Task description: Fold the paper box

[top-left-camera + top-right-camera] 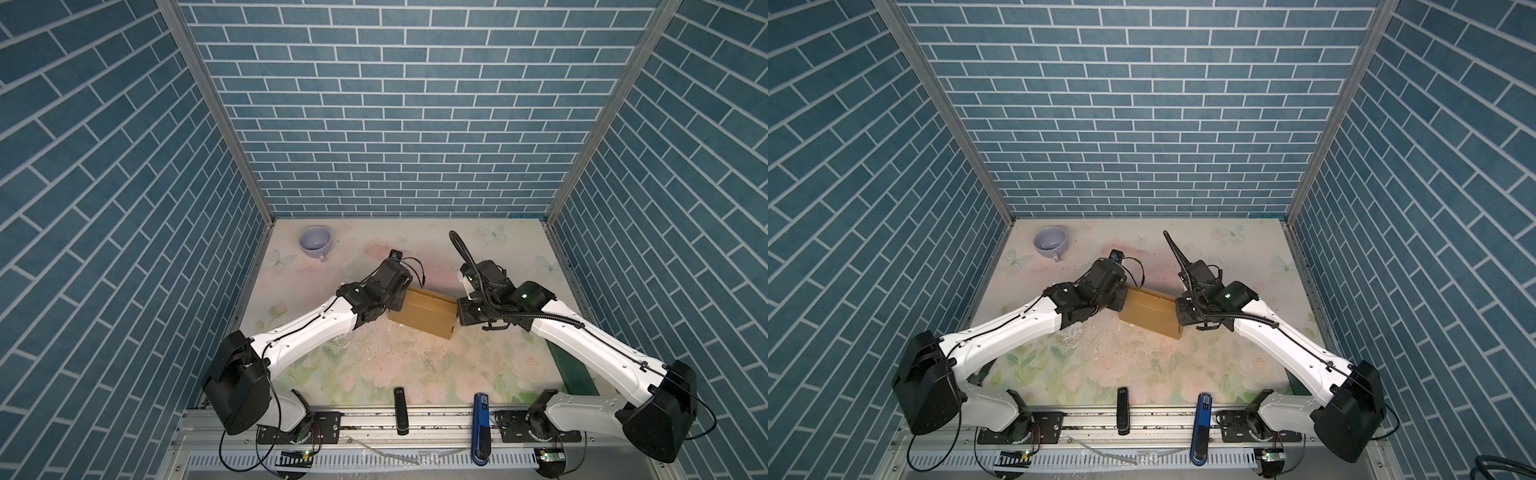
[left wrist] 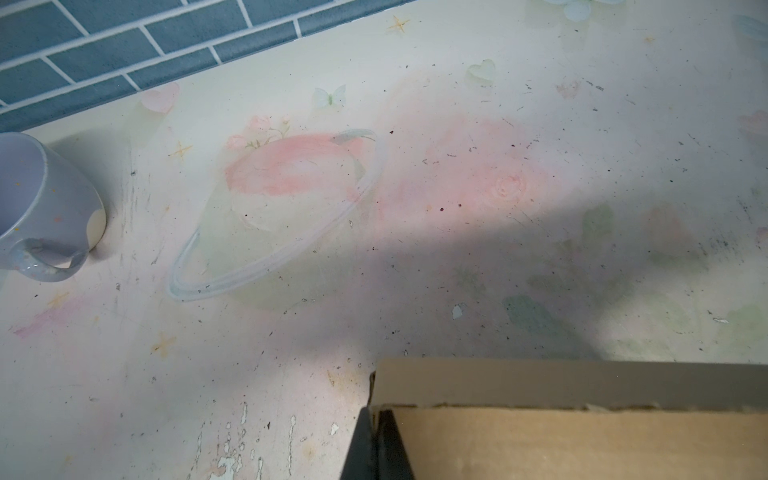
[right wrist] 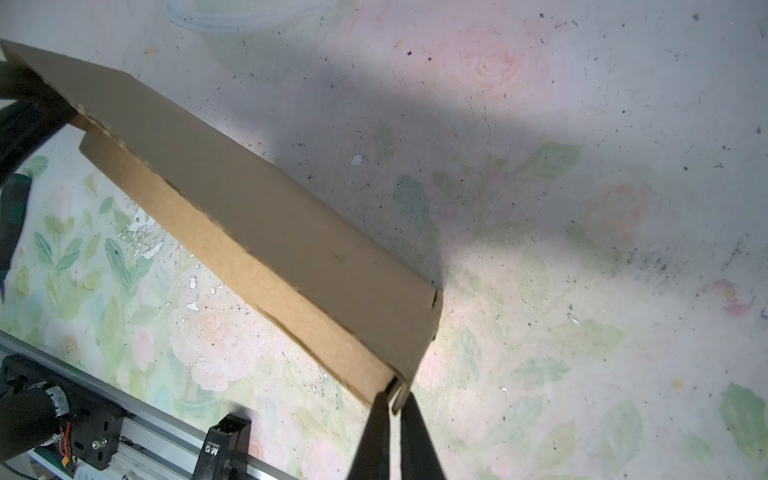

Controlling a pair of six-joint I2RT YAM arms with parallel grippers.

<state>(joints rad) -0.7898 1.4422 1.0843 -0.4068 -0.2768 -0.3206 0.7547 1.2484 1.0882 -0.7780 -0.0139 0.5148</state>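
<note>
Middle of a floral table: tan paper box, folded into a shallow open shape, stretched between two arms. At the box's left end, left gripper clamped on a side wall; at the right-end corner, right gripper pinching a cardboard edge. Possibly raised a little off the surface, hard to judge from the shadow beneath. Well apart, near the far left corner, lavender mug.

White arms, black joints, cables
</note>
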